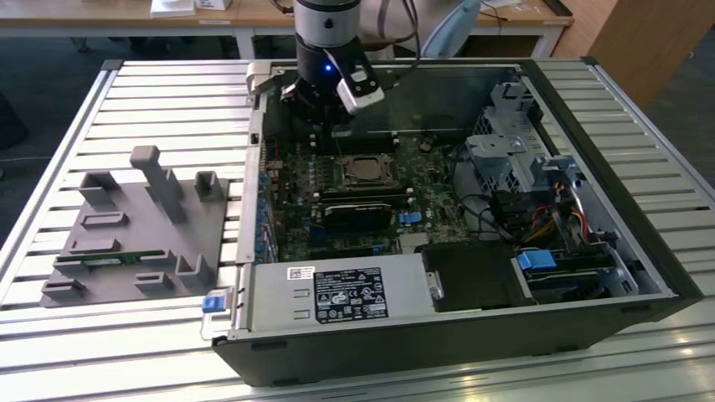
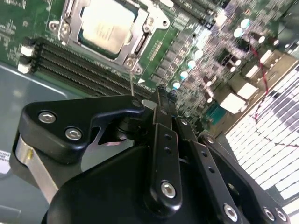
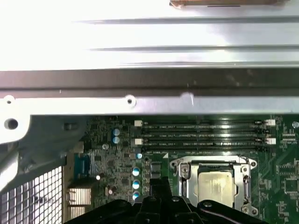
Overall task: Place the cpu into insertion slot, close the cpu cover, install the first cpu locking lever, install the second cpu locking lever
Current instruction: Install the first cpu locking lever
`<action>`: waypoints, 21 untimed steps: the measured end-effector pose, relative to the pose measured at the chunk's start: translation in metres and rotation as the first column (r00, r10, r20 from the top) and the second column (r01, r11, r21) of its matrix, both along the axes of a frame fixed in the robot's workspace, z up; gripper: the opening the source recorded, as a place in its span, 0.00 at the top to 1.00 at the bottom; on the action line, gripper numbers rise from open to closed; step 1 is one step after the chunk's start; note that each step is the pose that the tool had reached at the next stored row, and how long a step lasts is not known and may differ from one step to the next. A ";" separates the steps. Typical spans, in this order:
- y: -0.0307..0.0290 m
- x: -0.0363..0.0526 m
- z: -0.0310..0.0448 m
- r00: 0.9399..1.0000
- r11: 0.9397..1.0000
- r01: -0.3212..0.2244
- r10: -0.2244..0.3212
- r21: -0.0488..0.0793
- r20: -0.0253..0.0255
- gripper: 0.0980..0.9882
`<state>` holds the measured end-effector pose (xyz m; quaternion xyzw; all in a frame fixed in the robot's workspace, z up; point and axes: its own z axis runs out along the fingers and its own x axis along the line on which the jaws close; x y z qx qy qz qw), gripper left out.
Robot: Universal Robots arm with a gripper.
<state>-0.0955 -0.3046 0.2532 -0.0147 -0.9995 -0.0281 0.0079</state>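
Hovering low over a green motherboard (image 3: 107,161), the black claw (image 3: 160,185) looks clenched; the small silvery-grey square cpu (image 3: 216,184) lies just beside and below it, seated beneath the thin sheet-metal cpu cover (image 3: 184,173).

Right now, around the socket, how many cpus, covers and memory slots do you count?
cpu: 1
cover: 1
memory slots: 8
Total: 10
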 end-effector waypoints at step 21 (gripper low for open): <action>0.0146 0.0348 -0.0012 1.000 1.000 -0.002 0.002 0.000 0.000 0.99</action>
